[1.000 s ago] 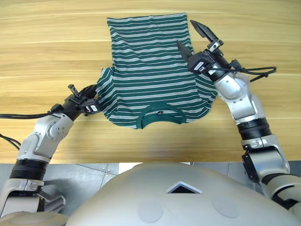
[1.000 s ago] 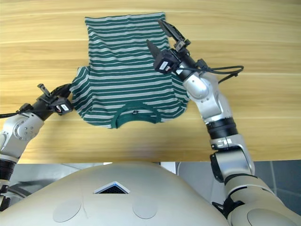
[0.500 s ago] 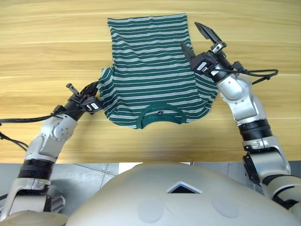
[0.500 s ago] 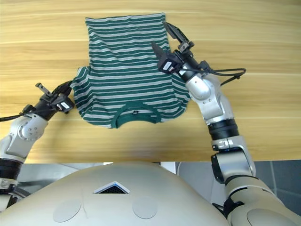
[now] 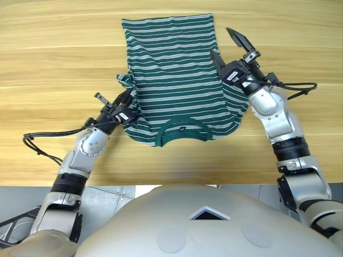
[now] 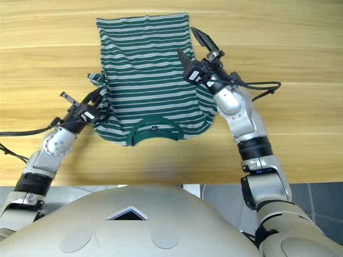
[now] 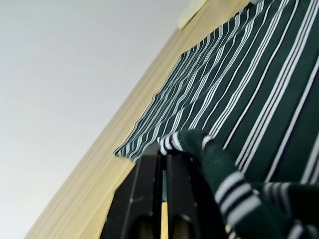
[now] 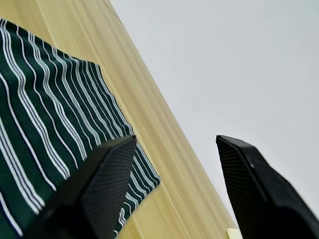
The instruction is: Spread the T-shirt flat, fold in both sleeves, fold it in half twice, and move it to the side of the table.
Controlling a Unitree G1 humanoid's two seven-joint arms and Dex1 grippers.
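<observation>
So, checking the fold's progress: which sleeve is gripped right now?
The left sleeve, bunched in the shut left tool; the right sleeve lies free, with the right tool open and empty.

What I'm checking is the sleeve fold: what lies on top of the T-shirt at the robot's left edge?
The sleeve, pinched by the left gripper, is bunched over the T-shirt there. The fabric beneath that bunch is covered.
</observation>
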